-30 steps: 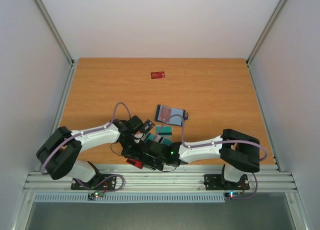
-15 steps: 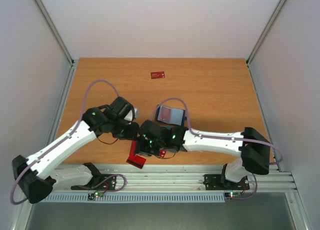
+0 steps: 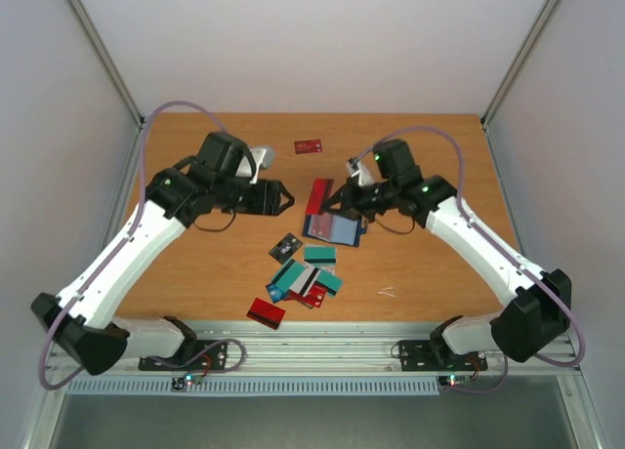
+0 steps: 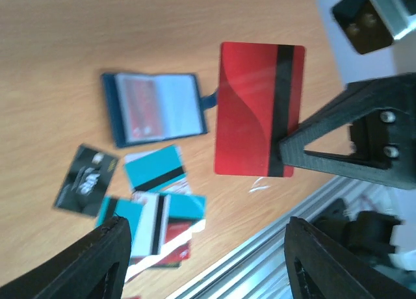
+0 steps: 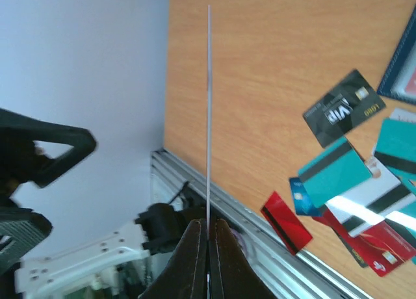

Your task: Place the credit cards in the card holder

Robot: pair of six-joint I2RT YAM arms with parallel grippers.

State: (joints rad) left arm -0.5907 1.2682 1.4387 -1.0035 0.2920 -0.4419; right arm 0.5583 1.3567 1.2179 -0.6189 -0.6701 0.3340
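Left fingers [image 3: 283, 197] spread wide, gripping nothing, hovering above desk [image 3: 430, 273], left of centre in top view. Right fingers [image 5: 208, 231] clenched on striped red card [image 3: 319, 196], pinched at one edge, clear of desk, centre frame. Card holder [image 3: 334, 228] lies open on desk, just below held card. Loose credit cards [image 3: 305, 278] heaped lower centre. Dark card [image 3: 285, 247] just above heap. Stray red card [image 3: 309, 146] well apart, top centre. Edge red card [image 3: 266, 313] at bottom of desk.

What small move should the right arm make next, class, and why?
Probably bring the right gripper toward the left gripper for a handover. The gripper is shut on a red credit card, held aloft, and the left gripper is open to take it.
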